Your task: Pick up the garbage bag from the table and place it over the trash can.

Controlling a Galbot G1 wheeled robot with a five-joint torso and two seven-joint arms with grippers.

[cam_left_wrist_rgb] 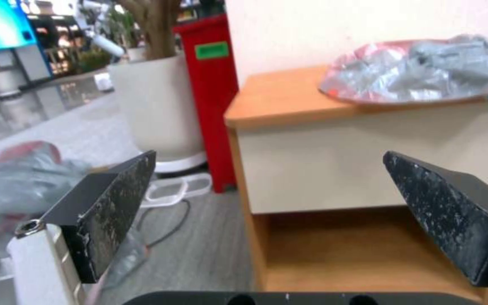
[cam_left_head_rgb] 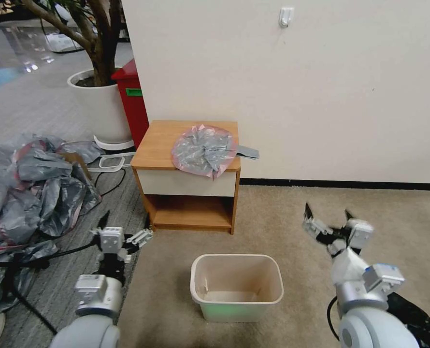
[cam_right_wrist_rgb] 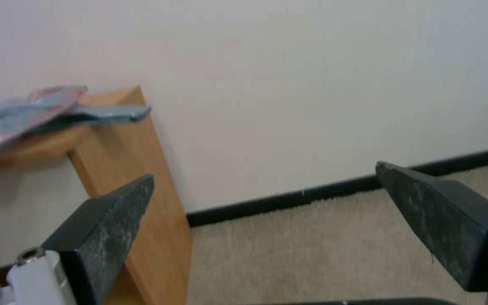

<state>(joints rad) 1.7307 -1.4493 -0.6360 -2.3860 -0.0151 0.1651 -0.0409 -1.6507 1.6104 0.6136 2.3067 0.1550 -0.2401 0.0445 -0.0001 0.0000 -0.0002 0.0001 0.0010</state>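
A crumpled garbage bag (cam_left_head_rgb: 205, 150), thin translucent grey plastic with a pinkish rim, lies on the right half of a small wooden nightstand worktop (cam_left_head_rgb: 162, 145) against the far wall, its near edge drooping over the white drawer front. A cream rectangular trash can (cam_left_head_rgb: 236, 287) with rounded corners stands empty on the beige carpet, near the robot. The left tool (cam_left_head_rgb: 123, 238) hovers low, left of the can, released; the right tool (cam_left_head_rgb: 330, 218) hovers to the right, also spread wide. The bag looks feather-light, limp and slippery; a raised fold or the overhanging rim seems the best place to pinch.
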